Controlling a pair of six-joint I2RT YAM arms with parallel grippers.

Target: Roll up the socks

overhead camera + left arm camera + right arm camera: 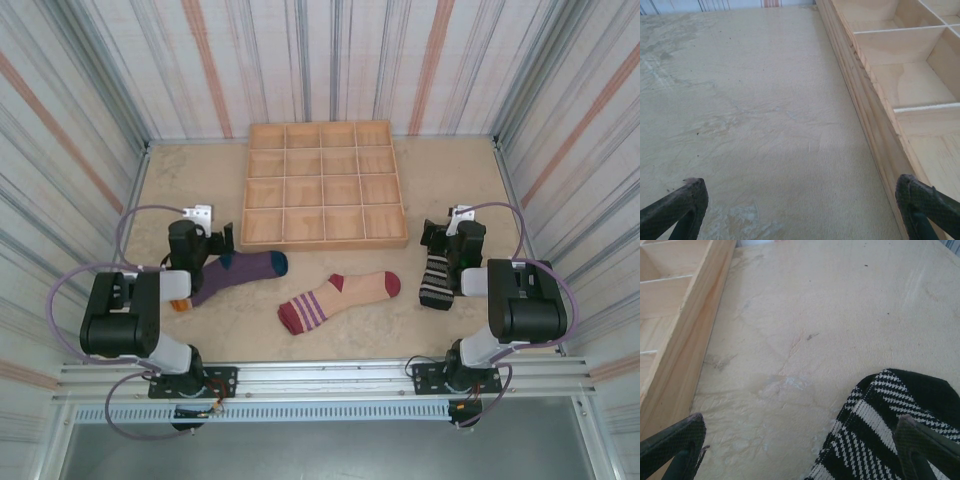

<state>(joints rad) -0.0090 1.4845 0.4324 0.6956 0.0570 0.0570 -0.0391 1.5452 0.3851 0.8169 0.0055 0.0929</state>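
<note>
Nearest you: arm bases point(190, 382) | left gripper point(802, 200) spread wide, empty, over bare table point(765, 115) beside tray point(875, 120) | right gripper point(800, 440) spread, empty, poised over striped sock point(875, 435), not pinching it | purple sock point(240, 272) left, peach sock point(340, 298) centre, both flat, unrolled.

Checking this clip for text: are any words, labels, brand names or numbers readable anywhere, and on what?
None: no readable text in any view.
The wooden tray is bare wood.
The purple sock, peach sock and black-and-white sock show colour blocks and stripes, no lettering.
</note>
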